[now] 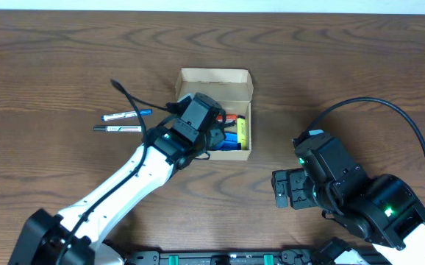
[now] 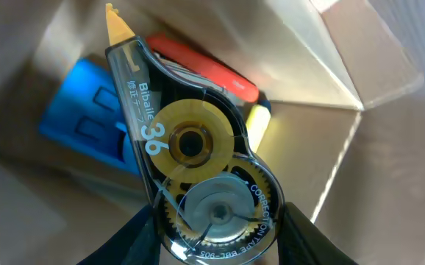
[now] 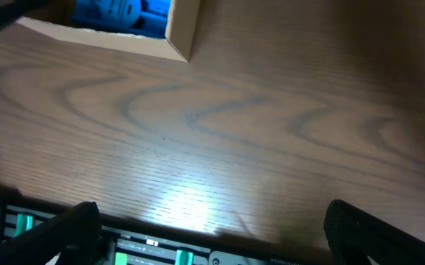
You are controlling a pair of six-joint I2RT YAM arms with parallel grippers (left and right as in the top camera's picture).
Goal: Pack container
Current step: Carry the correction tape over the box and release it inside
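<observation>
Clamped between the dark fingers (image 2: 135, 237) of the left gripper (image 2: 220, 224), a correction tape dispenser (image 2: 190, 158) fills the left wrist view: clear shell, yellow reel, a white "36" printed on it, its orange tip pointing away from the camera into the container (image 2: 323, 88). Beyond the dispenser, inside that tan cardboard box, lie a blue plastic item (image 2: 84, 125), a red pocket knife and a yellow highlighter (image 2: 258, 121) close together on the floor; whether the dispenser's tip touches any of them cannot be told. From overhead, the left arm reaches up from the bottom edge and its gripper hangs over the left half of the open box, which sits near the middle of the wooden table (image 1: 51, 59) with its flaps standing up. Just left of the box, two pens rest on the wood side by side, a blue-capped pen (image 1: 126, 115) above a black-capped pen (image 1: 117, 129), both apart from the cardboard. To the right, well apart from the box, the right gripper (image 3: 212, 213) hovers well above bare wood, its fingers spread wide with nothing between them; the box's near corner shows at the top of its wrist view.
</observation>
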